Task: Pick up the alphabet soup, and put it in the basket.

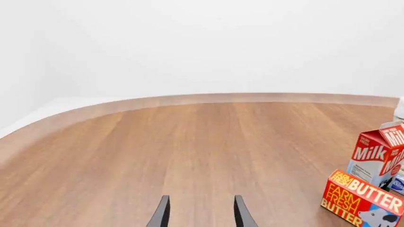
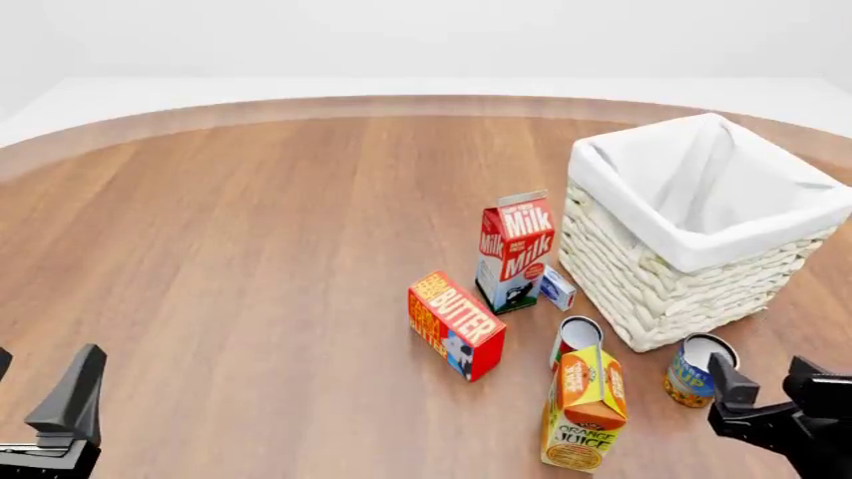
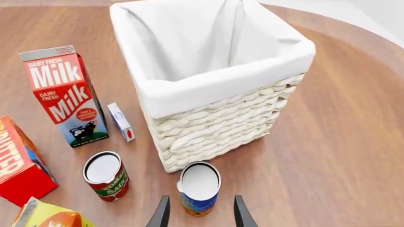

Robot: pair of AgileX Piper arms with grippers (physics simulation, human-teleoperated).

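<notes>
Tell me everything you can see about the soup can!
The soup can is a small round tin standing upright on the wooden table. Its top is silvery white with a raised rim, and its label is blue with a yellow-orange band. It stands just in front of the basket, near one corner, with a narrow gap between them. The open right gripper is right before it, not holding it. Nothing else touches it.

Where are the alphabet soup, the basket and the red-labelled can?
alphabet soup [image 3: 199,182], right wrist view, its silver-white top.
basket [image 3: 215,125], right wrist view, its woven wall.
red-labelled can [image 3: 103,168], right wrist view, its top.
</notes>
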